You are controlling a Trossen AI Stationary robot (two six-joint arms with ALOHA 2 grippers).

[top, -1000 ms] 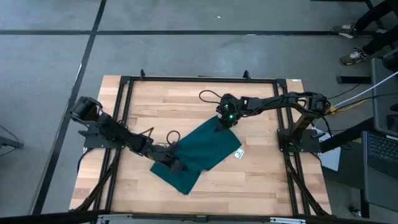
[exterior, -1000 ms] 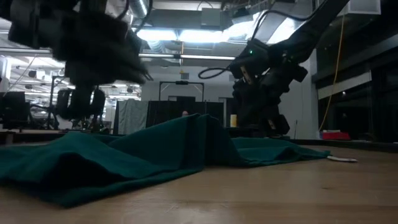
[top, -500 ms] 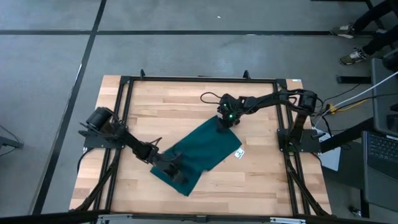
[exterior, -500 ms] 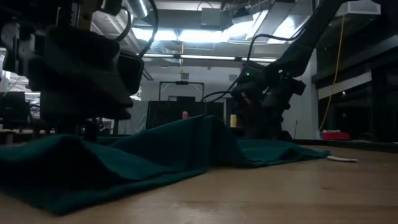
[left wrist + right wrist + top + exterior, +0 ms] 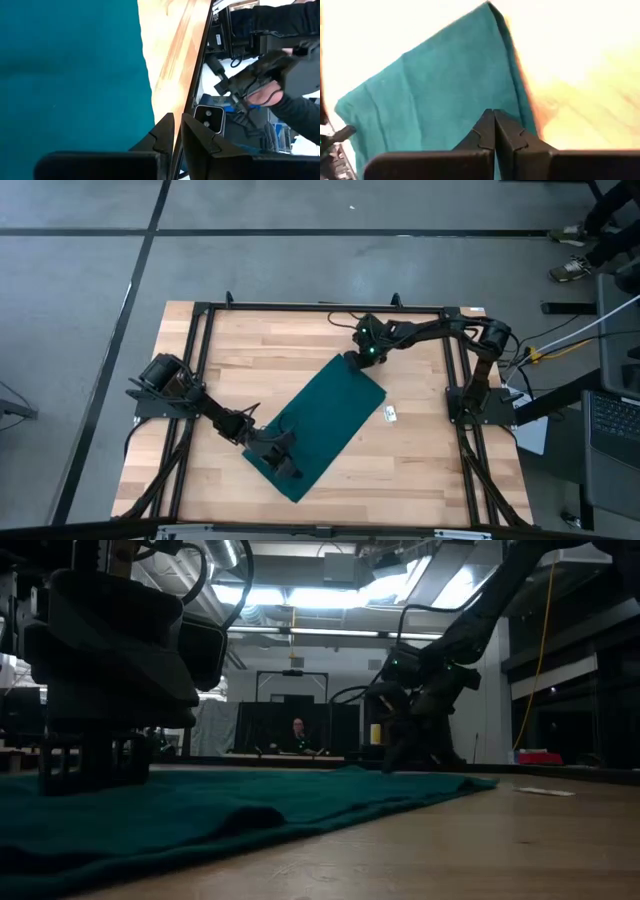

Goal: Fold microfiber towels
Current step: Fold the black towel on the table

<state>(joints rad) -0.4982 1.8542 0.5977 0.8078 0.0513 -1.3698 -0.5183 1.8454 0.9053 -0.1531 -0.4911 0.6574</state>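
Note:
The dark teal towel (image 5: 318, 425) lies stretched flat on the wooden table, running as a long strip from the far middle to the near left; it also shows in the low view (image 5: 230, 810). My left gripper (image 5: 283, 463) is shut at the towel's near end, low on the table (image 5: 90, 765). My right gripper (image 5: 362, 358) is shut at the towel's far end (image 5: 400, 755). The towel's own tag does not show. My left gripper is just over the towel's near end, by one side edge (image 5: 150, 102), with no cloth between its two fingers (image 5: 165, 132), which slant down from the table's left. The towel lies flat on the table there. One layer or several, I cannot tell. My right gripper holds the towel's far end near a corner (image 5: 522, 127), pinched between its shut fingers (image 5: 482, 132). The fingers come slanting down from the table's right. The towel runs away from them flat and smooth on the table.
A small white piece (image 5: 390, 415) lies on the bare wood just right of the towel. A black frame (image 5: 320, 307) runs round the table. A person (image 5: 298, 733) sits beyond the far edge; a person's hands (image 5: 272, 90) show off the table's side.
My right gripper has gone toward the table's far edge with the towel's far end. My left gripper has moved a little toward the near edge and down. The towel, humped and wrinkled in the middle before, is now drawn out long and flat.

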